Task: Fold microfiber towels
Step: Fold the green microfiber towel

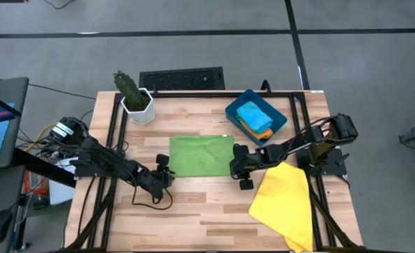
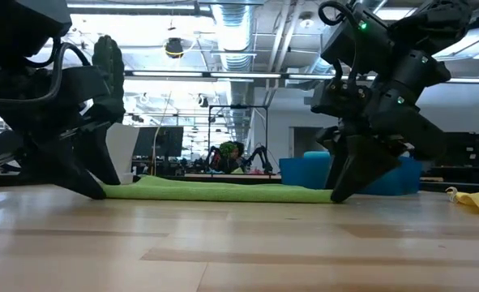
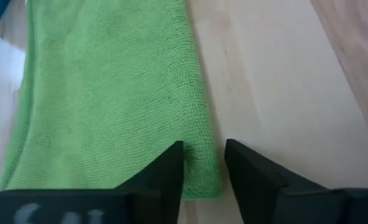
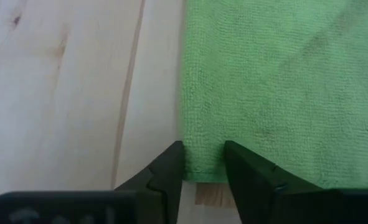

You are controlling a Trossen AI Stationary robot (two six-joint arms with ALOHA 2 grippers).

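The left gripper (image 1: 166, 173) straddles the near left corner of the green towel (image 1: 201, 155), lying flat mid-table, fingers narrowed around its edge. The right gripper (image 1: 239, 167) mirrors this at the near right corner, likely so both corners can lift together for a fold.

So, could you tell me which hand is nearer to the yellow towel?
The right. The right hand is at the green towel's right corner, just beside the yellow towel. The left hand is at the green towel's opposite corner, well away from it.
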